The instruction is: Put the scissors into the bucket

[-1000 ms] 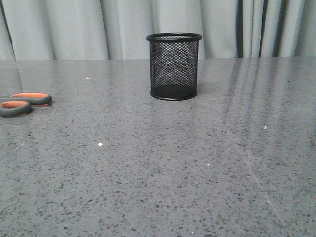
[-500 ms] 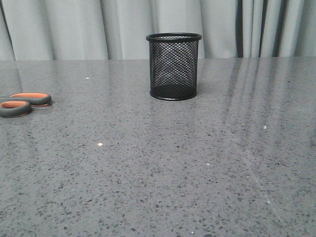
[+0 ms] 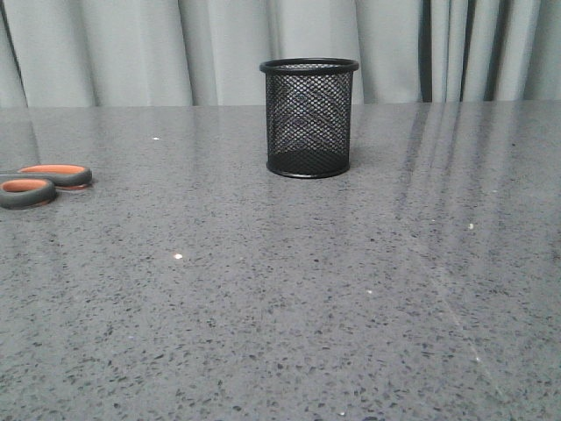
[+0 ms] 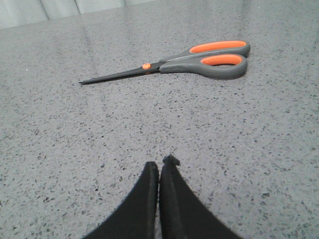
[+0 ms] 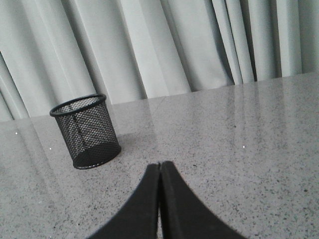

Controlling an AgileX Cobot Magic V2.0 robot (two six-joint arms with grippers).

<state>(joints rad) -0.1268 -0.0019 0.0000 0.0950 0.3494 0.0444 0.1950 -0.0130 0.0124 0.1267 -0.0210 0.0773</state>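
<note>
The scissors (image 4: 192, 59) lie flat and closed on the grey speckled desk (image 3: 289, 298), far out on the robot's left, so that the front view catches only the two orange-lined handle loops at its left edge. The mesh bucket (image 3: 308, 117) stands upright toward the back of the desk, about mid-width and well apart from them, and looks empty, though the mesh makes that hard to be sure of.

Neither arm shows in the front view. The left gripper (image 4: 159, 169) hovers over bare desk short of the scissors, its fingers (image 4: 145, 199) clenched together on nothing. The right gripper (image 5: 160, 172) faces the bucket from a distance, its fingers likewise pressed together and empty.

The step in hand looks to be the left arm's reach for the scissors. To do it well, the fingers must first spread, then come down across the narrow part near the orange pivot or the handle shanks, where the two halves run close together; pinching one loop alone would let the pair swing. The scissors lie low on a hard surface, so the descent should be gentle. Since they are likely longer than the bucket is tall, they should go in blades first.

Counted: one pair of scissors, one bucket, two grippers.
</note>
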